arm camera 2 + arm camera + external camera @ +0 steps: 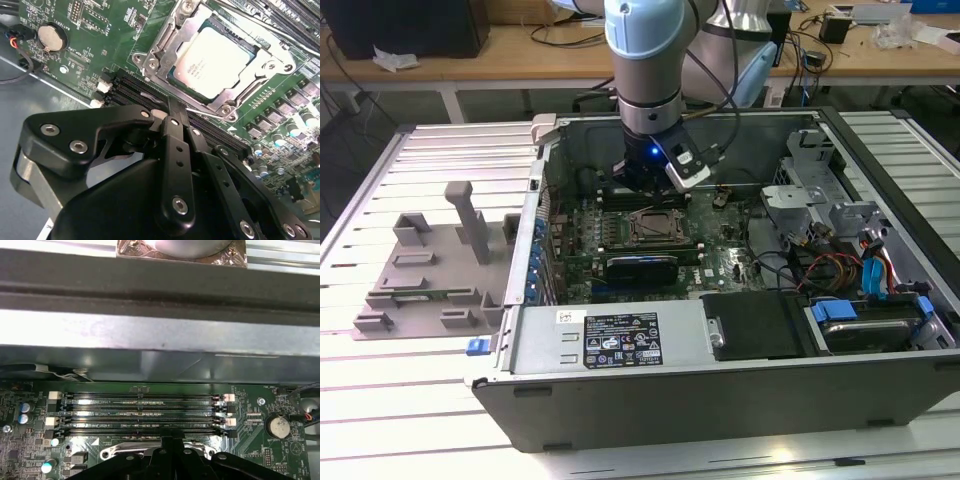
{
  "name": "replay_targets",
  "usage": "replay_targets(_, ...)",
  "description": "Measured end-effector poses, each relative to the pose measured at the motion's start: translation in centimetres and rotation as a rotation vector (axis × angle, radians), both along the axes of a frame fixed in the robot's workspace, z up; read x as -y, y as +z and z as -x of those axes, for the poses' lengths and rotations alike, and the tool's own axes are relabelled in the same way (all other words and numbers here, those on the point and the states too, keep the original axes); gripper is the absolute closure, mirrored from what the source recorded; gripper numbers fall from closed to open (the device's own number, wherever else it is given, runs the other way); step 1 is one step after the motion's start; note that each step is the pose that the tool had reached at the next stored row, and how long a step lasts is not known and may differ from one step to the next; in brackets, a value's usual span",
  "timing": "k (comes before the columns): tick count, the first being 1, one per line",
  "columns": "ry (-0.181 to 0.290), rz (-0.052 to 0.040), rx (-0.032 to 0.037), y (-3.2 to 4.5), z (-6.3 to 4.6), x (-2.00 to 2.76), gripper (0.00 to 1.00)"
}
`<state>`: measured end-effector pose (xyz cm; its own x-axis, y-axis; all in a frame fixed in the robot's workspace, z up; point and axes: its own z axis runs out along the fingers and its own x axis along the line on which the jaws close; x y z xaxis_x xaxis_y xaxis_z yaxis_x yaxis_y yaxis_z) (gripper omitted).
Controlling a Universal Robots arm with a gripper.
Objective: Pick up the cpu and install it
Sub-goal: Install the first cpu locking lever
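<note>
In the second wrist view the tool hangs with its black fingers pressed together, holding nothing, just above the memory slots. Beyond them the cpu lies flat in the metal-framed socket on the green motherboard, inside the open computer case.

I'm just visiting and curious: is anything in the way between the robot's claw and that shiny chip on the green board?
Nothing visible. In the second wrist view the chip already lies inside its metal-framed socket, and the gripper hangs just off the socket's edge, above the black slots, with only open air between it and the chip.
</note>
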<state>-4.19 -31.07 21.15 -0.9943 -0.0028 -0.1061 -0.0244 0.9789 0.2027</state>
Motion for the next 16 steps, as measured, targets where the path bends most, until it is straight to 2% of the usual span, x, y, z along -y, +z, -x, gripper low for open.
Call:
replay_targets(1,-0.01,0.0,0.0002,-0.01,0.01,0.0,0.89)
replay_targets(3,-0.06,-0.0001,0.0006,-0.07,0.0,0.0,0.89)
replay_targets(6,-0.098,0.0,0.0009,-0.1,0.03,-0.07,0.89)
replay_targets(16,-0.154,0.0001,0.0009,-0.11,0.52,-0.38,0.89)
